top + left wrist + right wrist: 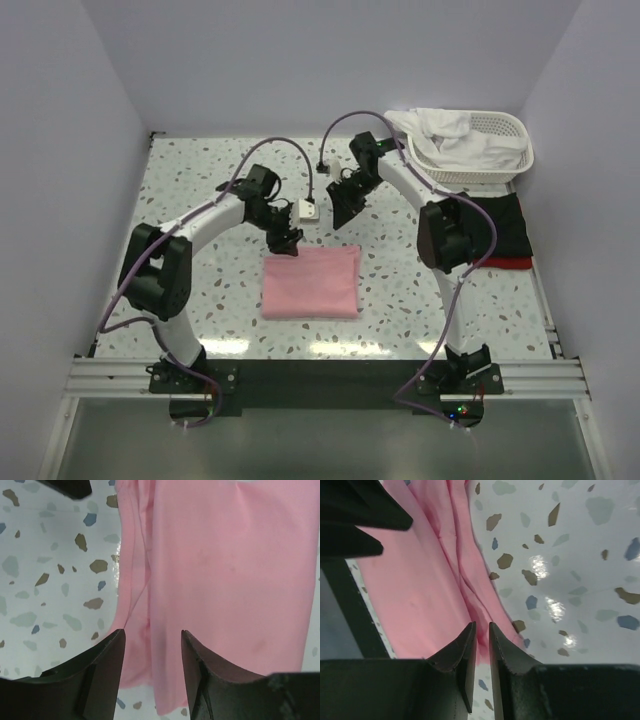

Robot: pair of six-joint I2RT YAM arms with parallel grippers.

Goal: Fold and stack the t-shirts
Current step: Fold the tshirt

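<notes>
Pink t-shirt (311,281) lies folded; wrist views omit basket (487,150).

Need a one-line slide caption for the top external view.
Both arms hover above a folded pink t-shirt; folded black t-shirt right, white basket of white cloth behind.

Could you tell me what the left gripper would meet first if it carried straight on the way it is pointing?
Most likely the folded pink t-shirt: the left gripper is open and aimed down at its edge, height unclear.
</notes>
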